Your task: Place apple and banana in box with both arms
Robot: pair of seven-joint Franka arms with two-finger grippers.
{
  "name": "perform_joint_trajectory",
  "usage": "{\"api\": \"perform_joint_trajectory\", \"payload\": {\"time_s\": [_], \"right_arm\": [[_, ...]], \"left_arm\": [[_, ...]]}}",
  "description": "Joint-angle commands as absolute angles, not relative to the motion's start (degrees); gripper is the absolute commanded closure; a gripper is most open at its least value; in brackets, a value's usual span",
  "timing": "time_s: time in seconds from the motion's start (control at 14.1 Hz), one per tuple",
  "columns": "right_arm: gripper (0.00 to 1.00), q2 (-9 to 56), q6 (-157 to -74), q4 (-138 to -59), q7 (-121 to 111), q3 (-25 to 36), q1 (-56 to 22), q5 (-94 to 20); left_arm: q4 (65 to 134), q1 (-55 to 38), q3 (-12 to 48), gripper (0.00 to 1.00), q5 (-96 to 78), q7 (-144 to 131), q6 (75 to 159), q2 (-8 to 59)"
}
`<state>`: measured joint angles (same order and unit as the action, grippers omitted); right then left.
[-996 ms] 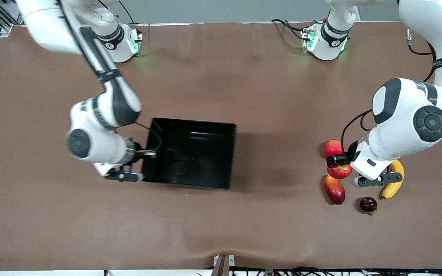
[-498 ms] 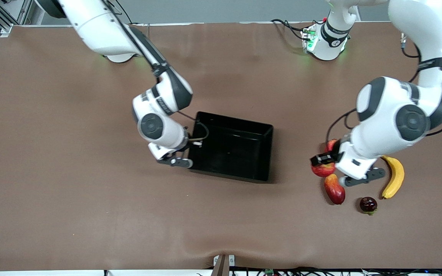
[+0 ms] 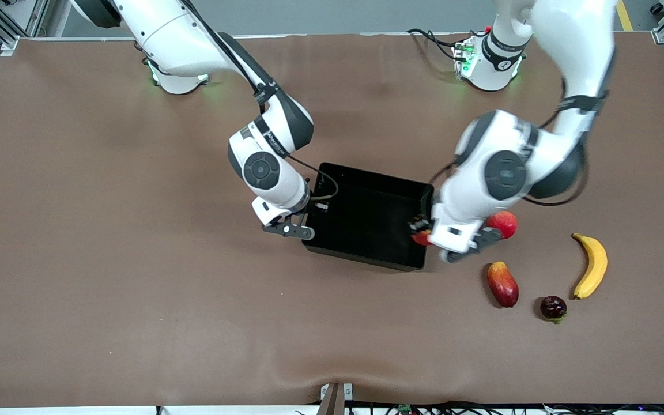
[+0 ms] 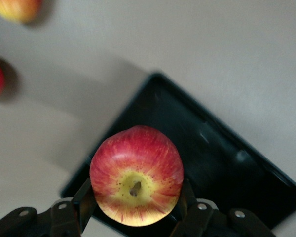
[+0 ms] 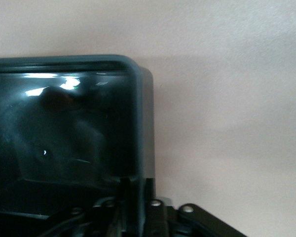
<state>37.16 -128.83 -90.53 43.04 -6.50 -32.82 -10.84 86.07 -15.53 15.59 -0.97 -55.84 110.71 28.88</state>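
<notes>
The black box [image 3: 366, 230] lies mid-table. My right gripper [image 3: 310, 219] is shut on the box's wall at the right arm's end; the right wrist view shows its jaws [image 5: 137, 197] clamped on that wall of the box [image 5: 64, 128]. My left gripper [image 3: 424, 233] is shut on the apple [image 3: 421, 237] and holds it over the box's edge at the left arm's end. In the left wrist view the red, yellow-streaked apple [image 4: 136, 175] sits between the fingers of that gripper [image 4: 136, 200], above the box [image 4: 212, 163]. The banana [image 3: 591, 265] lies on the table toward the left arm's end.
A round red fruit [image 3: 505, 223] lies just beside the left gripper. A red-yellow mango [image 3: 502, 283] and a small dark red fruit [image 3: 553, 307] lie nearer the front camera, between the box and the banana. The table is covered in a brown mat.
My right gripper has dragged the box toward the left arm's end. My left gripper has lifted the apple from the fruit group and carried it to the box's edge.
</notes>
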Motion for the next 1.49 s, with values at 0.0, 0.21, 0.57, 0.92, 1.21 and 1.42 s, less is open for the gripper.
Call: {"api": "perform_joint_trajectory", "payload": {"time_s": [0.0, 0.21, 0.57, 0.92, 1.21, 1.42], "right_arm": [[0.00, 37.27, -128.85, -89.21, 44.12, -5.98, -33.49, -9.76], [0.00, 36.57, -128.59, -89.12, 44.12, -5.89, -32.87, -9.84], [0.00, 31.56, -124.91, -89.21, 43.51, -5.63, -30.68, -9.84], [0.00, 28.74, -119.97, -89.82, 32.11, -5.63, -25.77, -9.76], [0.00, 27.51, -115.32, -90.62, 20.06, -5.63, -19.00, -9.76], [0.00, 25.50, -113.20, -92.10, 15.40, -5.63, -15.66, -9.76]], "left_arm": [[89.45, -18.63, 15.12, 1.00, -0.71, -61.51, 111.61, 29.00], [96.91, -21.00, 15.03, 1.00, 0.78, -65.64, 119.94, 29.09], [102.83, -21.80, 14.94, 1.00, 6.68, -70.31, 126.74, 30.59], [102.48, -21.18, 14.68, 1.00, 10.46, -71.19, 128.93, 34.53], [101.52, -21.01, 14.59, 0.00, 10.46, -71.28, 129.11, 35.60], [98.71, -19.79, 14.68, 0.00, 10.28, -70.67, 126.58, 32.01]]}}
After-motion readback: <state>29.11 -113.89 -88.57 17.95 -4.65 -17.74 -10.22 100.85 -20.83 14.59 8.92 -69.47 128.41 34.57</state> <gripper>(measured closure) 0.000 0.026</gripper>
